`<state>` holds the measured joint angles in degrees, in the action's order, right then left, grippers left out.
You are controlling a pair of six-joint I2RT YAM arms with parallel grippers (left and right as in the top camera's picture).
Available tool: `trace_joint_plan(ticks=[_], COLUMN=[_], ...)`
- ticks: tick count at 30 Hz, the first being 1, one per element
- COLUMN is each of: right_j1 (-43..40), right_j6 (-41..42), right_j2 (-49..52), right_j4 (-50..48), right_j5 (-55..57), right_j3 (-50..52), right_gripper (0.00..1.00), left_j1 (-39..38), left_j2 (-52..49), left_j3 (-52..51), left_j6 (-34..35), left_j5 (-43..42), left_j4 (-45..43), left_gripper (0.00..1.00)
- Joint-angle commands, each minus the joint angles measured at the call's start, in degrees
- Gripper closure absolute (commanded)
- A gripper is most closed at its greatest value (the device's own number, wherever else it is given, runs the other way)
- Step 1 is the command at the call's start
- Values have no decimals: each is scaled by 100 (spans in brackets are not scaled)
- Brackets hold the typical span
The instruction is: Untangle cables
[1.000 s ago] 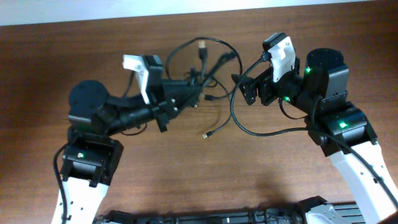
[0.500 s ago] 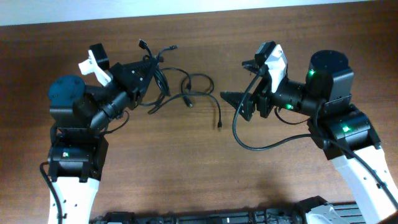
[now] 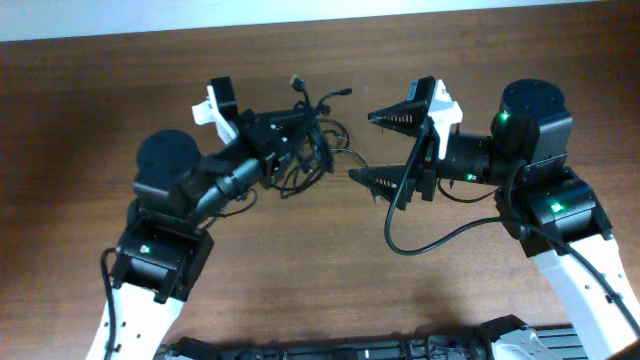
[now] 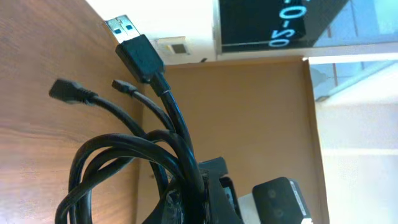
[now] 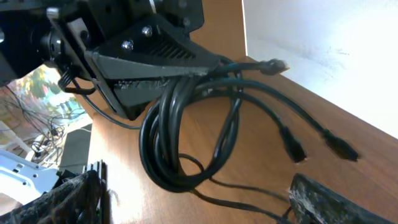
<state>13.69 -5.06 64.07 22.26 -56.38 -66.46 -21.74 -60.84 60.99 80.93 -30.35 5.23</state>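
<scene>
The cables (image 3: 312, 152) are a bunch of thin black cords in loose loops, with plug ends sticking up at the far side (image 3: 297, 82). My left gripper (image 3: 283, 140) is shut on the bunch and holds it at the table's middle. In the left wrist view the cords (image 4: 155, 143) rise from the left gripper's jaws (image 4: 199, 202), with a USB plug (image 4: 129, 32) on top. My right gripper (image 3: 385, 147) is wide open and empty, just right of the bunch. In the right wrist view the loops (image 5: 186, 134) hang from the left gripper (image 5: 155, 53), between my right gripper's spread fingers (image 5: 205, 205).
The brown wooden table (image 3: 300, 270) carries everything. A thicker black wire of the right arm (image 3: 440, 236) loops over the table below the right gripper. The pale wall edge (image 3: 300, 12) runs along the far side.
My left gripper swung a little to the left and back toward the middle with the cables gathered in it. My right gripper stayed wide open and moved toward the cables.
</scene>
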Motion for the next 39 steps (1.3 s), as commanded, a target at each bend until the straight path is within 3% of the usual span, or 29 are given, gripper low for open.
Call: trace_joint_plan(ticks=[1, 3, 5, 8, 9, 11, 14, 15, 16, 17, 18, 21, 25, 27, 28, 31, 34, 39], right_j1=[219, 254, 254, 254, 254, 254, 229, 229, 229, 229, 229, 232, 232, 232, 232, 243, 243, 243], right_j6=[-13, -31, -31, -31, -31, -31, -31, -33, -33, -31, -33, -33, -160, -267, -264, -240, -243, -243], right_j2=[4, 4, 4, 4, 4, 4, 4, 4, 4, 4, 4, 4, 4, 4, 4, 4, 7, 240], right_j4=[-44, -44, -42, -39, -39, -39, -17, -7, 4, 26, 31, 125, 227, 243, 247, 275, 380, 459], right_j5=[-81, -61, -63, -63, -61, -61, -59, -55, -55, -39, -35, -44, -761, -1108, -1196, -1290, -1392, -1668], right_j3=[-11, -11, -11, -11, -11, -11, -11, -11, -11, -11, -11, -11, -11, -11, -11, -11, -11, -9], right_gripper=[4, 5, 15, 50, 69, 94, 96, 96, 96, 96, 96, 96, 96, 96, 96, 96, 96, 96], left_j1=[-446, -634, -804, -953, -962, -962, -946, -883, -767, -667, -487, 210, 868, 918, 916, 916, 916, 916], left_j2=[-201, -339, -433, -511, -522, -522, -520, -520, -503, -494, -468, -343, -227, -227, -227, -227, -227, -227], left_j3=[83, 83, 83, 83, 83, 83, 83, 83, 83, 83, 83, 83, 83, 83, 83, 83, 83, 83], left_j6=[48, 50, 48, 48, 48, 48, -127, -551, -1187, -1755, -2490, -5396, -7827, -8679, -9486, -11429, -12356, -12587], left_j5=[236, 232, 232, 236, 234, 236, 457, 470, 446, 330, 87, -1298, -2155, -2612, -2789, -2614, -2433, -2629], left_j4=[-564, -787, -925, -1064, -1073, -1080, -1078, -1080, -1054, -1062, -1058, -1016, 39, 369, 691, 1443, 1587, 1408], left_gripper=[100, 100, 100, 100, 99, 92, 32, 25, 9, 8, 0, 1, 1, 1, 1, 1, 1, 9])
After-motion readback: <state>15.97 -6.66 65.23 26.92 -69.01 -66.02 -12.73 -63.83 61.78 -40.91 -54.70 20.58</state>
